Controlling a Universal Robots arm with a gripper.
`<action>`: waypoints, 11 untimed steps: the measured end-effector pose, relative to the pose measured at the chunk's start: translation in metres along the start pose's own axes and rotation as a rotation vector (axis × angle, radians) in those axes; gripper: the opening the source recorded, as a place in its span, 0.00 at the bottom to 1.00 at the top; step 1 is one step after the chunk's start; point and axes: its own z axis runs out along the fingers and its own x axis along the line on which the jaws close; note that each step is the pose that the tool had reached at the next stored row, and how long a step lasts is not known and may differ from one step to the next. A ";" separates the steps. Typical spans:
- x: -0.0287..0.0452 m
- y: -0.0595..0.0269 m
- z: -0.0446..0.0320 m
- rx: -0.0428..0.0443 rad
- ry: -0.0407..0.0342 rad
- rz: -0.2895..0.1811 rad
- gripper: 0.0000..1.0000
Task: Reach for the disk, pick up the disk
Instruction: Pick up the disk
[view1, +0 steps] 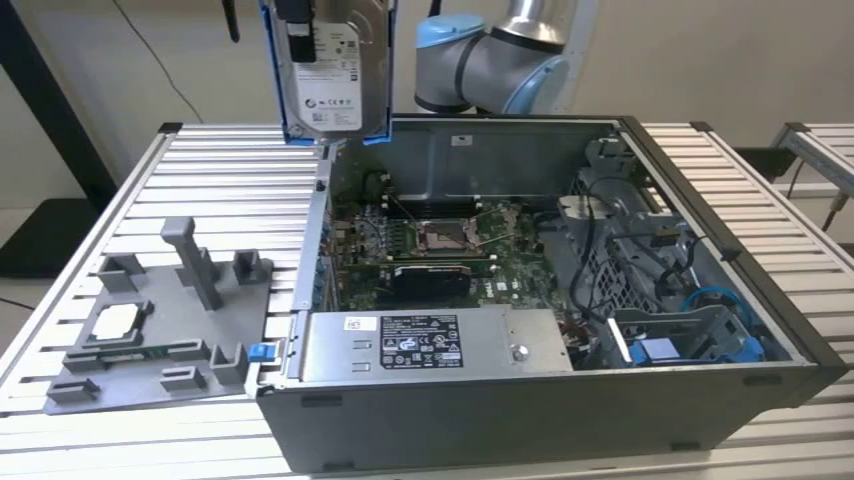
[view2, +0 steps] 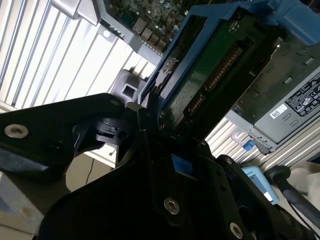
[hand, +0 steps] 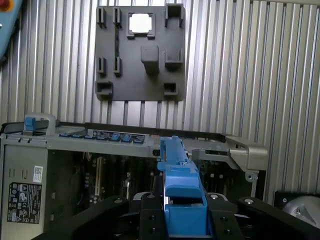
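Observation:
The disk (view1: 336, 75), a silver drive with a white label in a blue frame, hangs upright in the air above the back left corner of the open computer case (view1: 534, 400). My gripper (hand: 182, 199) is shut on it, with a black finger (hand: 149, 201) on each side of the blue frame (hand: 176, 170). In the second wrist view the disk (view2: 200, 85) shows its green circuit board side, clamped between the black fingers (view2: 146, 118). It touches neither the case nor the table.
A grey fixture plate (view1: 160, 340) with pegs carries a small square silver chip (view1: 112, 322) at the exterior view's left. Inside the case are the motherboard (view1: 441, 240), power supply (view1: 434, 345) and a blue bracket (view1: 667, 348). The arm's base (view1: 487, 70) stands behind the case.

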 end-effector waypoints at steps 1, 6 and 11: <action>0.0001 -0.0014 0.0000 0.0000 0.0000 0.000 0.00; 0.0004 -0.0076 -0.0002 0.0000 0.0000 0.000 0.00; 0.0008 -0.0141 -0.0004 -0.0001 0.0000 0.000 0.00</action>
